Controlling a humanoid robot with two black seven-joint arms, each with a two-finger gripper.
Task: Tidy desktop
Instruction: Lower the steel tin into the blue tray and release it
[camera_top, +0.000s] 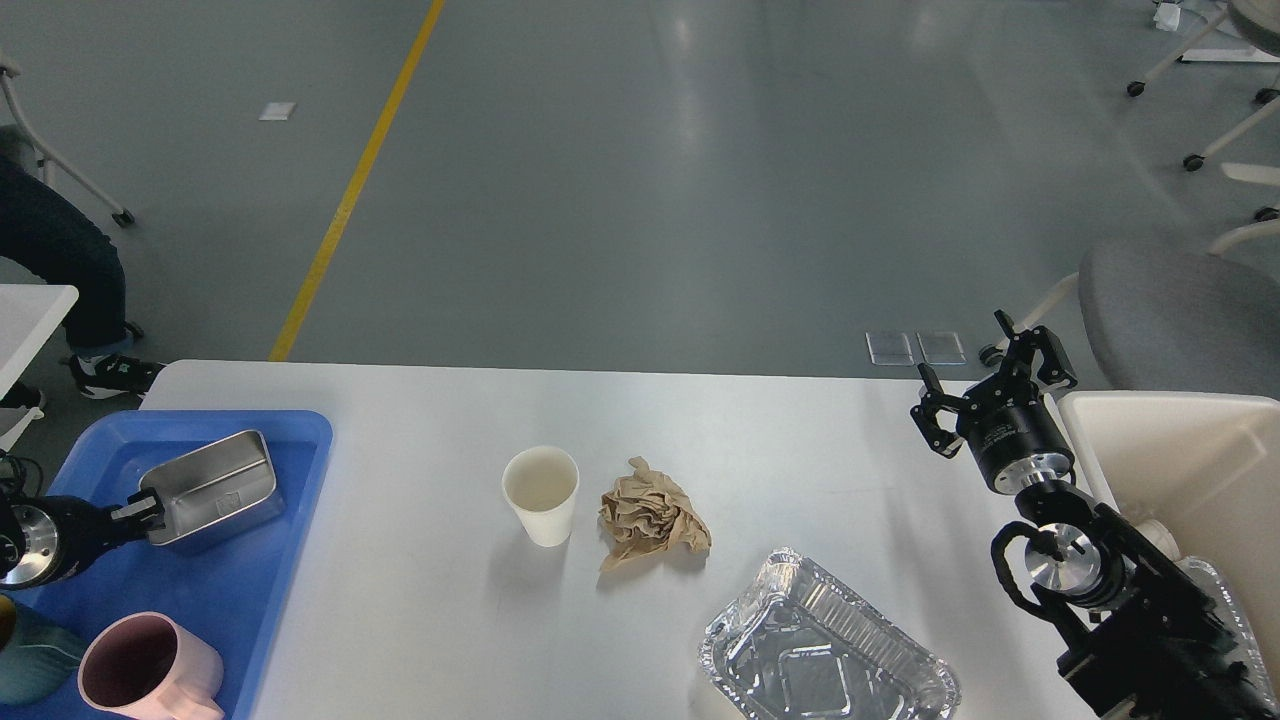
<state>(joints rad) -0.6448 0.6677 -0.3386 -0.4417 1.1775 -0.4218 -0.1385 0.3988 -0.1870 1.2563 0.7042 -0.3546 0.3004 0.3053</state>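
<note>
The white desktop (420, 620) fills the lower view. On it stand a white paper cup (541, 494), a crumpled brown paper (650, 515) just right of the cup, and a foil tray (825, 655) near the front edge. My left gripper (150, 511) is shut on the near rim of a steel box (215, 487), holding it over the blue tray (230, 570). My right gripper (990, 385) is open and empty above the desktop's right end, next to the beige bin (1180, 470).
A pink mug (148, 672) and a teal cup (30, 660) stand at the tray's front. A grey chair (1180, 315) stands behind the bin. A white side table (25, 315) and a person's legs (60, 260) are at far left.
</note>
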